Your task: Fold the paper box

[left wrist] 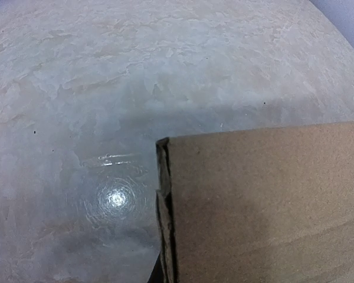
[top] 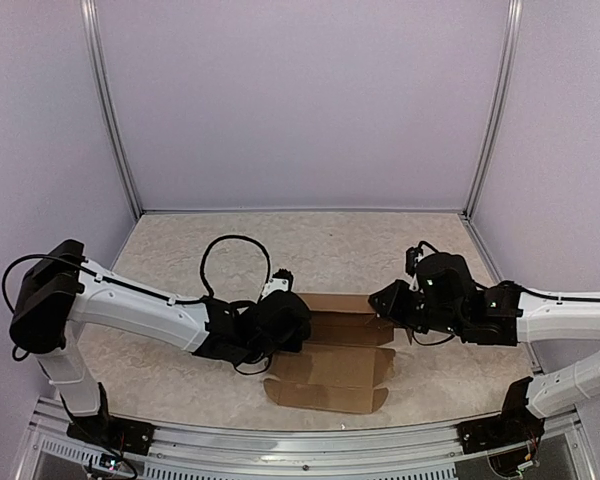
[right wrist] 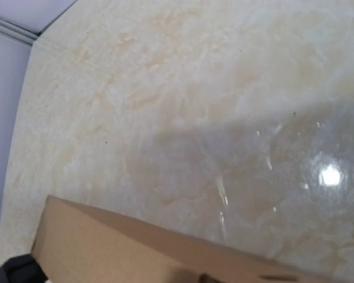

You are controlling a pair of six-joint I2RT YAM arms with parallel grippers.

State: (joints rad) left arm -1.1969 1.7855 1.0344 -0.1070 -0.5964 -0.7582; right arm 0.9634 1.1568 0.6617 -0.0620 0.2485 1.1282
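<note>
1. The left gripper (top: 302,322) is low over the table (top: 330,245), at the left edge of the box (top: 332,368). I cannot tell whether its fingers are apart or together.
2. The brown box lies mid-table, towards the near edge, with notched flaps at the front. Its far part sits between the two grippers.
3. The right gripper (top: 388,302) is at the box's far right corner. Its fingers are mostly hidden, so I cannot tell their state.

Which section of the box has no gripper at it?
The near section, flat toward the arm bases; the far section lies between left gripper and right gripper.
</note>
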